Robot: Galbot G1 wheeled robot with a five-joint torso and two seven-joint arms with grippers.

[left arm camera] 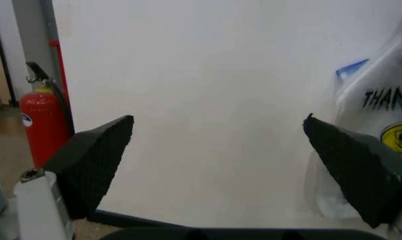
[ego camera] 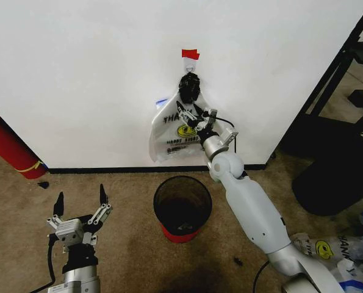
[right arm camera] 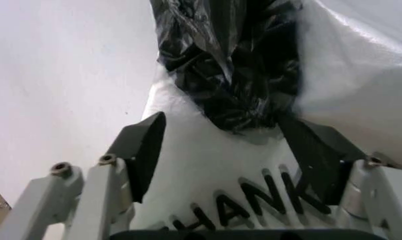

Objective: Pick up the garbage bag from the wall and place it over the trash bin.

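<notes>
White wall (ego camera: 77,73), translucent smiley-print garbage bag (ego camera: 169,137) hanging, right gripper (ego camera: 196,116) fingers apart against it, left gripper (ego camera: 80,204) fingers apart.

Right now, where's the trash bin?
In the head view the trash bin stands on the carpet near the wall, directly below the hanging garbage bag, between the two arms.

Head looks down; wrists face wall (ego camera: 77,61) closely.
</notes>
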